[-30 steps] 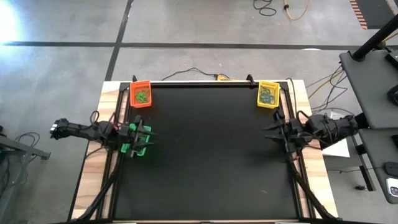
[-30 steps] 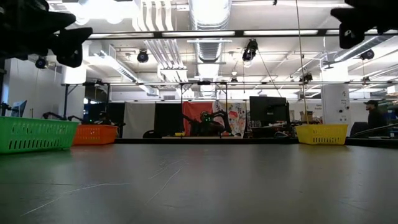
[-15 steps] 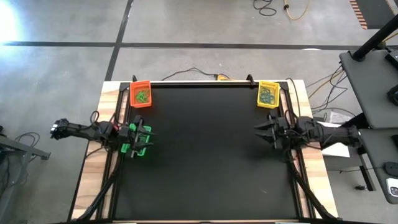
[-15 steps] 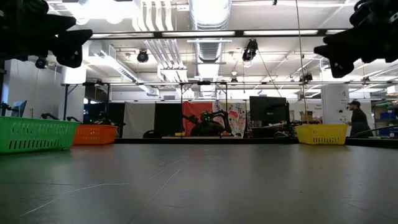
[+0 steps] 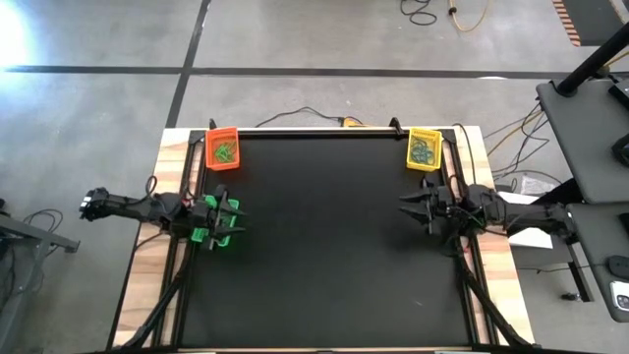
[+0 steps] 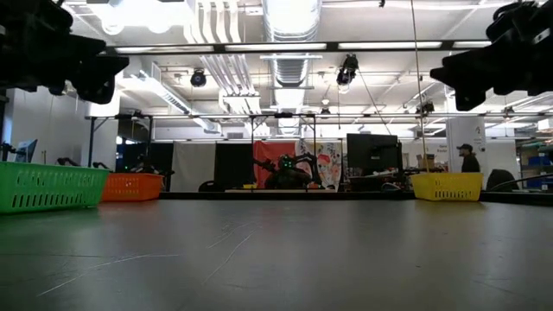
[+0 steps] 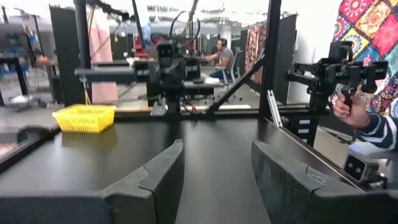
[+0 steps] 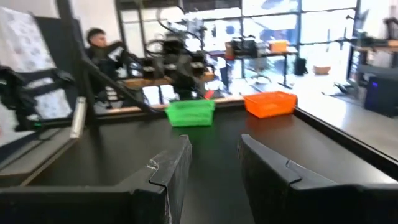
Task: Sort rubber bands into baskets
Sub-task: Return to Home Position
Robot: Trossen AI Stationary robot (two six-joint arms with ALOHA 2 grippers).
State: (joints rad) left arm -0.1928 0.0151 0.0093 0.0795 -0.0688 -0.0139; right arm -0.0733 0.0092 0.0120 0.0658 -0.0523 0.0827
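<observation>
Left gripper [image 5: 226,217]: hanging right over the green basket [image 5: 211,234] at the table's left edge; fingers [image 7: 158,177] spread wide, and there is nothing between them but dark tabletop; an empty claw.

Right gripper [image 5: 411,208]: hovering near the right edge, on the near side of the yellow basket [image 5: 424,149] and apart from it; its fingers [image 8: 168,168] are parted too, and it carries nothing.

Height: from the low view both grippers sit up high, well clear of the surface.

Orange basket [image 5: 223,148]: back-left corner of the table [image 5: 324,265]; flat and upright.

Rubber bands [image 5: 226,151]: green loops heaped in the orange basket; a darker blue-teal bunch lies in the yellow basket at the back-right corner; what the green basket holds cannot be told, as the left gripper covers it from above.

Baskets: all three stand on the black surface; orange and green are near each other down the left side, and yellow is well apart across the table.
</observation>
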